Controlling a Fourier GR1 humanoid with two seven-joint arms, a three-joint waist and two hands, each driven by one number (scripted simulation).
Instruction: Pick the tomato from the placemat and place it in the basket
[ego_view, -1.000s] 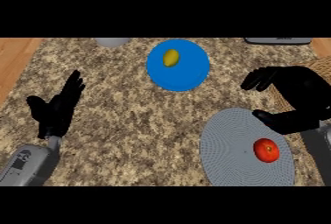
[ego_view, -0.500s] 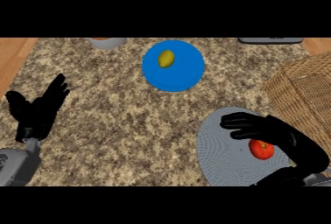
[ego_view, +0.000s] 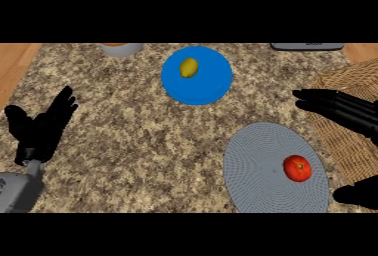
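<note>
A red tomato (ego_view: 297, 168) is seen lying untouched on a round grey placemat (ego_view: 255, 150), just below the fingers of the right hand (ego_view: 339, 107). A wicker basket (ego_view: 348, 80) is seen beneath that hand.

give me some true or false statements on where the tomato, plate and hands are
1. The tomato lies on the grey placemat. True.
2. The right hand is curled round the tomato. False: it is open and apart from the tomato.
3. The blue plate holds a yellow fruit. True.
4. The tomato sits in the basket. False: it is on the placemat beside the basket.
5. The left hand holds the yellow fruit. False: it rests open at the view's left, holding nothing.
</note>
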